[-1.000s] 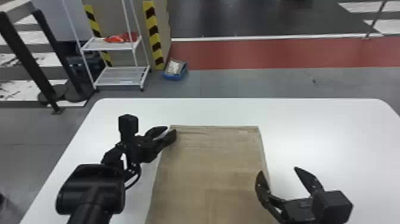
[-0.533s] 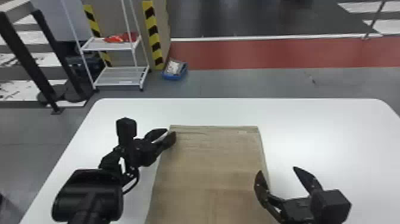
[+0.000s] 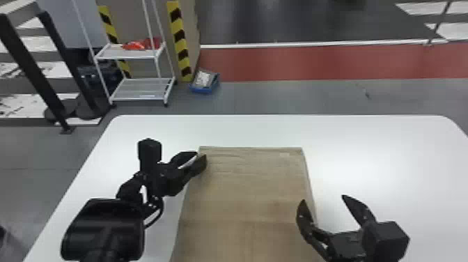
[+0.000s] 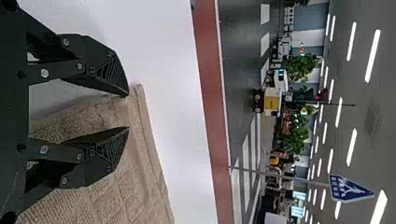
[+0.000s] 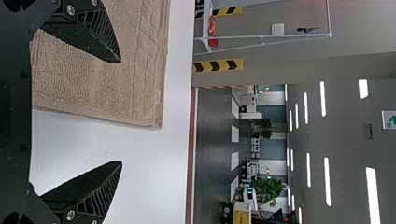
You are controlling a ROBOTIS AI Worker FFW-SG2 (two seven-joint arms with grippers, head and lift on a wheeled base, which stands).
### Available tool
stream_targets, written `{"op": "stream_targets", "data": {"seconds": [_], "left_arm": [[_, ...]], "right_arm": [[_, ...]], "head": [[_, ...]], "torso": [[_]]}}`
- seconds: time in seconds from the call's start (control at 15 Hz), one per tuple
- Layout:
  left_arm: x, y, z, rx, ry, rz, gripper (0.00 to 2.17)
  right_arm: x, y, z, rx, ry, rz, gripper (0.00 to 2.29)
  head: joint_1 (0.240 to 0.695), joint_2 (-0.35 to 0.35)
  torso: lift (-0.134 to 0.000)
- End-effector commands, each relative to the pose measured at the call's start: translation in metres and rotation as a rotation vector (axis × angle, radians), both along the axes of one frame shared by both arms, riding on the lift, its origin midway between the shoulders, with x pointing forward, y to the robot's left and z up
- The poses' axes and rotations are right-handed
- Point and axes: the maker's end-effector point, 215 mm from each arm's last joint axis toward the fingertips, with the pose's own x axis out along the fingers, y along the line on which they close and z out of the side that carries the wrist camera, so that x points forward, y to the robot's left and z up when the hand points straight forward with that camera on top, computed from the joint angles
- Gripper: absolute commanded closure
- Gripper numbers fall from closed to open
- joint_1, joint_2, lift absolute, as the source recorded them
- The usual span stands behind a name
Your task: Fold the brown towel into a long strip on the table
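Note:
The brown towel (image 3: 247,195) lies flat on the white table, its long sides running away from the robot. At its far left corner is my left gripper (image 3: 202,157), fingers apart. In the left wrist view my left gripper (image 4: 128,112) has the corner of the towel (image 4: 140,158) between and under its parted fingers. My right gripper (image 3: 324,199) stands wide open over the towel's right edge. In the right wrist view, one finger of my right gripper (image 5: 121,112) is above the towel (image 5: 93,84), the other above bare table.
The white table (image 3: 400,156) extends on both sides of the towel and beyond its far edge. Past the table stand a white wheeled rack (image 3: 139,89) and a blue bin (image 3: 204,82) on the floor.
The left arm has shifted slightly to the left at its forearm, its fingers staying near the towel's corner. The right gripper has barely moved, and the towel lies as before.

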Motion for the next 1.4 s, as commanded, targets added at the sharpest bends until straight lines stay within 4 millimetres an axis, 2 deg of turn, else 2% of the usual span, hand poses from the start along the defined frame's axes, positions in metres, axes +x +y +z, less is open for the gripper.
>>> {"op": "stream_targets", "data": {"seconds": [0.0,0.07,0.27,0.33,0.4,0.53,0.73,0.87,1.0,1.2,1.33], "left_arm": [[0.005,0.006,0.002,0.017,-0.01,0.031,1.27],[0.008,0.011,0.002,0.023,-0.012,0.054,1.36],[0.008,0.012,0.003,0.026,-0.014,0.057,1.36],[0.003,0.012,-0.003,0.024,-0.003,0.056,1.36],[-0.002,0.01,0.004,0.019,-0.02,0.051,1.36],[-0.023,0.01,0.018,0.014,-0.05,0.046,1.36],[-0.082,-0.011,0.074,-0.011,-0.147,0.014,1.36],[-0.133,-0.031,0.111,-0.025,-0.214,-0.013,1.36],[-0.176,-0.054,0.138,-0.053,-0.282,-0.047,1.36],[-0.219,-0.097,0.16,-0.105,-0.361,-0.106,1.36],[-0.233,-0.136,0.145,-0.105,-0.35,-0.111,1.36]], "right_arm": [[0.0,0.001,0.0,-0.001,0.002,0.001,0.11],[0.0,0.001,0.0,0.001,0.003,0.001,0.11],[0.002,0.002,-0.001,-0.002,0.007,0.003,0.11],[0.003,0.002,-0.001,-0.002,0.007,0.003,0.11],[0.003,0.002,-0.003,-0.003,0.015,0.003,0.11],[0.005,0.003,-0.002,-0.004,0.012,0.007,0.11],[0.01,0.005,-0.007,-0.005,0.02,0.018,0.11],[0.014,0.008,-0.005,-0.004,0.014,0.034,0.11],[0.016,0.003,-0.003,0.0,0.009,0.041,0.11],[0.016,-0.011,-0.001,-0.006,0.009,0.038,0.11],[0.012,-0.037,0.003,-0.013,0.003,0.041,0.11]], "head": [[0.695,0.088],[0.695,0.091],[0.695,0.101],[0.695,0.101],[0.695,0.101],[0.695,0.101],[0.695,0.101],[0.695,0.094],[0.695,0.084],[0.695,0.035],[0.695,-0.004]], "torso": [[-0.121],[-0.121],[-0.121],[-0.121],[-0.121],[-0.121],[-0.121],[-0.121],[-0.121],[-0.121],[-0.121]]}}
